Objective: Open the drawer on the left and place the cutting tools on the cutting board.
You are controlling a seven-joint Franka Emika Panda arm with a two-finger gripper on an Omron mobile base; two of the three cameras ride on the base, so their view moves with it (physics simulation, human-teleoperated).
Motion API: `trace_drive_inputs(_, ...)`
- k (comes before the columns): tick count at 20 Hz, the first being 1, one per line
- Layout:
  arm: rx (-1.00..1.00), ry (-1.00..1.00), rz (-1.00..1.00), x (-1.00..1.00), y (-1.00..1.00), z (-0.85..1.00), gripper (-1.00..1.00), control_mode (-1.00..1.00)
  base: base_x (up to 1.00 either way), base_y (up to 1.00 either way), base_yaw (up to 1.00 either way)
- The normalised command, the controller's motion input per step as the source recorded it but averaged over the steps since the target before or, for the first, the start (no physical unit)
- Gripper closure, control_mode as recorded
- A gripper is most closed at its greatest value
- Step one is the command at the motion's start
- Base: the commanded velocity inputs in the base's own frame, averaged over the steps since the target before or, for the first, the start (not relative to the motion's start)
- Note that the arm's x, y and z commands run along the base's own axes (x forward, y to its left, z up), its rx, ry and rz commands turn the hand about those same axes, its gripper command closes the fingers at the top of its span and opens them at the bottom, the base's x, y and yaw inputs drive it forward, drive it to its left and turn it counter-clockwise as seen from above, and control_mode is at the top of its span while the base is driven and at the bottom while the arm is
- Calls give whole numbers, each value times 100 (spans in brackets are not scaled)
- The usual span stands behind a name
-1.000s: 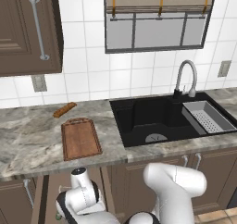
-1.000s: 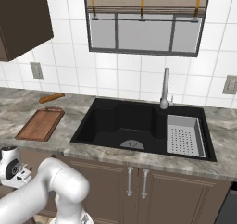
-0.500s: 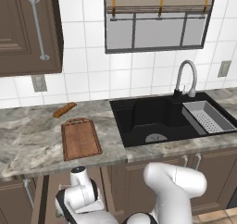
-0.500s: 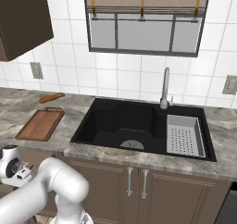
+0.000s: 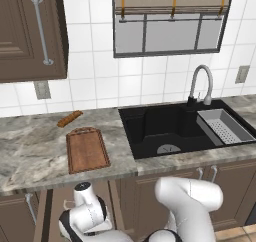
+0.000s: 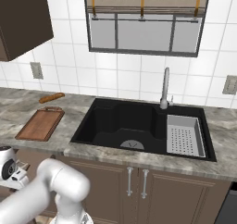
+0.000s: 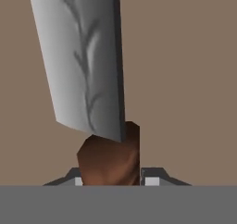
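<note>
Down below the marbled grey stone counter [image 5: 30,156], our white arm reaches into the open dark-brown wooden drawer [image 7: 194,79], whose flat brown floor shows in the hand view. There our two-finger gripper [image 7: 112,181] stands with a finger on each side of the reddish-brown handle of a pale grey, broad flat-bladed knife [image 7: 85,65]; whether the fingers have clamped onto it, we cannot tell. Up on the counter, the rectangular reddish-brown wooden cutting board [image 5: 87,149] lies left of the black sink [image 5: 170,131], with an orange-brown bread stick [image 5: 69,118] just behind it.
</note>
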Motion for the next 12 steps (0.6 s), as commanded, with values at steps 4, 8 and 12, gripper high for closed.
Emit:
trace_drive_inputs(4,0,-4,-1,-18,0,47,100,-100,0,0,0)
trace_drive_inputs(8,0,-1,0,-16,-10,72,100,-100,0,0,0)
trace_drive_inputs(12,0,0,0,-23,-10,73,100,-100,0,0,0)
